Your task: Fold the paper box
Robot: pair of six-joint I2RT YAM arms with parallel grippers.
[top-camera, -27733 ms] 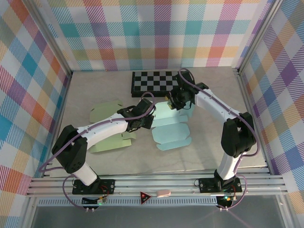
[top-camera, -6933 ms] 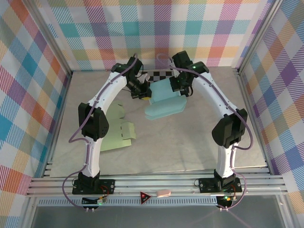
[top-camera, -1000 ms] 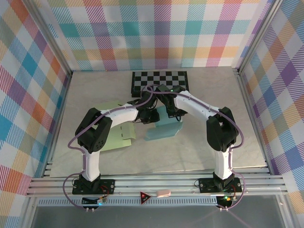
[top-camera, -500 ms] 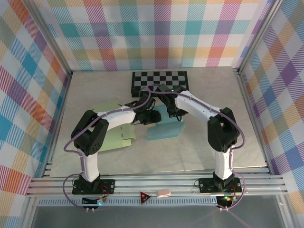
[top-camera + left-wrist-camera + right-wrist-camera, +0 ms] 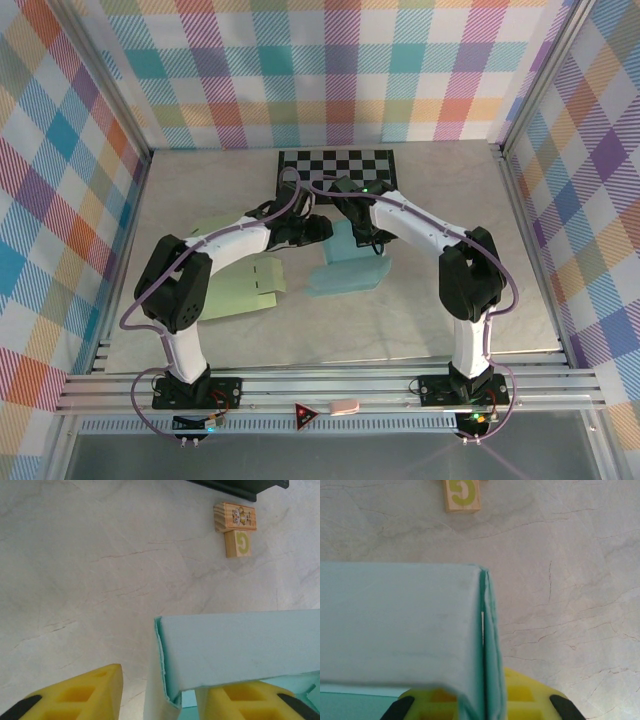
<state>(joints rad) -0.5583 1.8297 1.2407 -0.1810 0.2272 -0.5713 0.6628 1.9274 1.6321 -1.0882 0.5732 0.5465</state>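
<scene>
Left gripper point(image 5: 157, 687) sits at the left end of the pale blue paper box point(image 5: 350, 265), jaws spread. They straddle the box's corner fold without pinching it. In the left wrist view one yellow finger point(image 5: 75, 697) stands clear of the paper with bare table between, and the other is tucked under the raised panel.

Right gripper point(image 5: 480, 702) is pressed together on the paper box, clamping a doubled fold at the panel's right end. The crease runs straight down into the yellow fingers point(image 5: 530, 700).

Paper box is near the middle of the table point(image 5: 200, 190), a bit toward the far edge and just short of the checkerboard point(image 5: 335, 170). It is partly folded: the lower part lies flat on the table, and the upper panel is lifted between the two grippers. Both arms reach in from the near edge and meet over it.

A second box blank, pale green point(image 5: 240, 290), lies flat just left of the blue one toward the left edge, with the left arm crossing above it.

Two small wooden blocks sit touching on the table by the checkerboard's near edge: a picture block point(image 5: 235, 516) and a green letter block point(image 5: 237, 543). The letter block point(image 5: 462, 495) also shows beyond the box in the right wrist view.
</scene>
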